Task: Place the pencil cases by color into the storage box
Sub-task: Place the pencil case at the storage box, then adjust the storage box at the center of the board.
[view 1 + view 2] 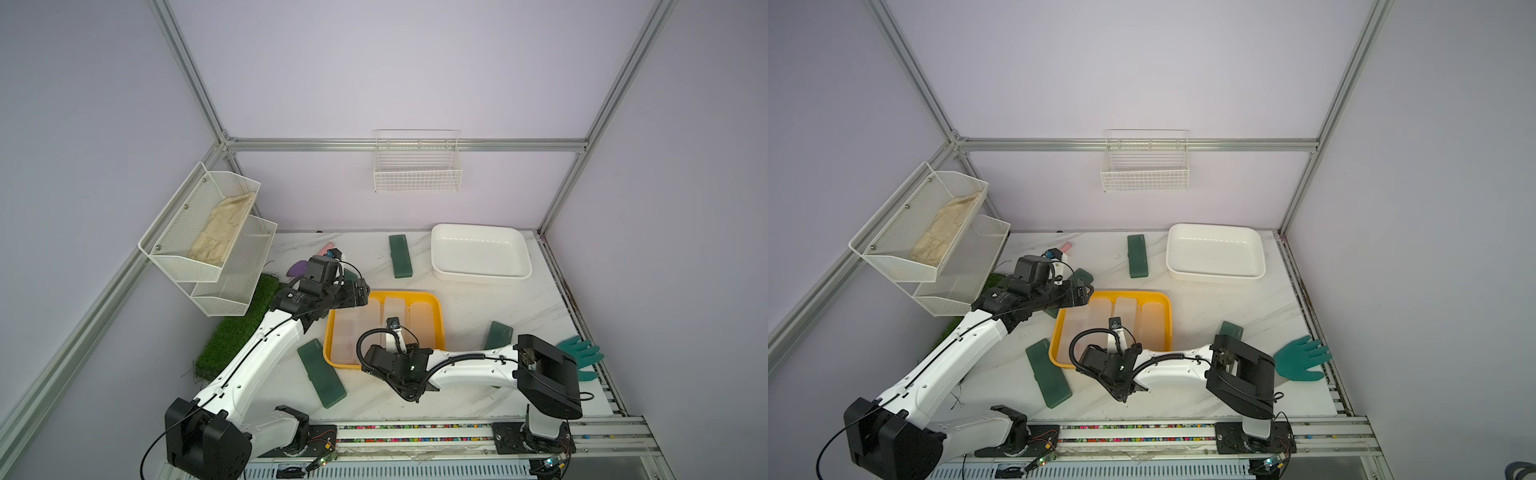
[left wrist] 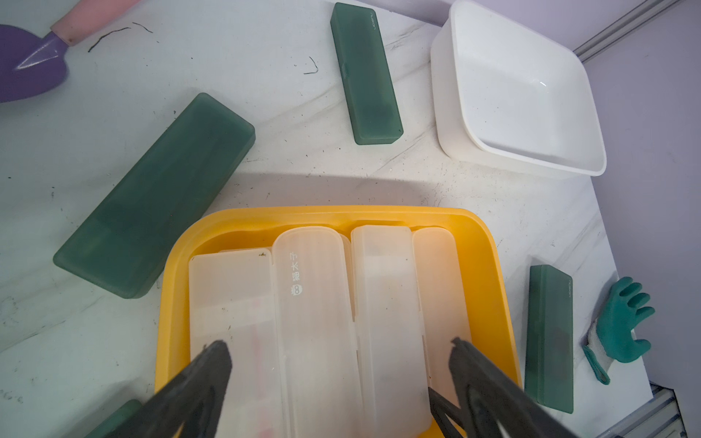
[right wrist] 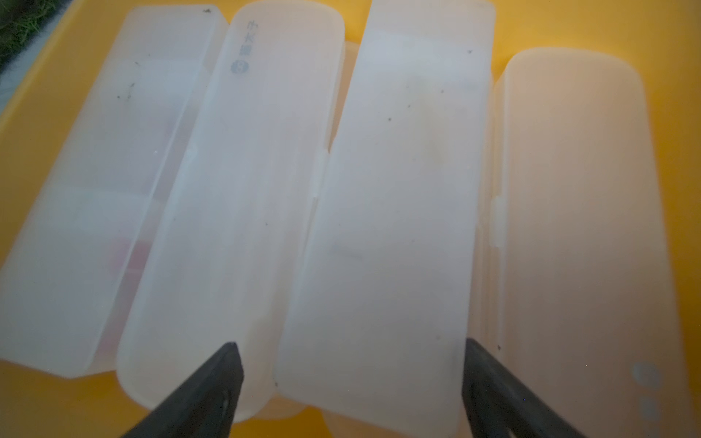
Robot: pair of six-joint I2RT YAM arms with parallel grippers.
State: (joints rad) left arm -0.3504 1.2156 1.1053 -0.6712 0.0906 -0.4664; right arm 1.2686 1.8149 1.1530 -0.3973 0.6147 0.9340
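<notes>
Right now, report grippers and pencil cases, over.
Both open: left gripper, right gripper, over yellow box. Four frosted cases inside. Four green cases on table, white box holds none. Off to sides: glove, trowel.

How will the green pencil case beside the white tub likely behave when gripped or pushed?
The green pencil case looks like smooth hard plastic: probably stiff but slippery. Lying flat and boxy, it should slide or pivot if pushed, not roll. Translucent walls suggest it is light.

Frosted pencil case (image 2: 315,326): "猫太子" printed beside a round logo (image 2: 297,290).
Green pencil case (image 2: 366,74): tiny end lettering, perhaps "NUSIGN", too fine to confirm.
</notes>
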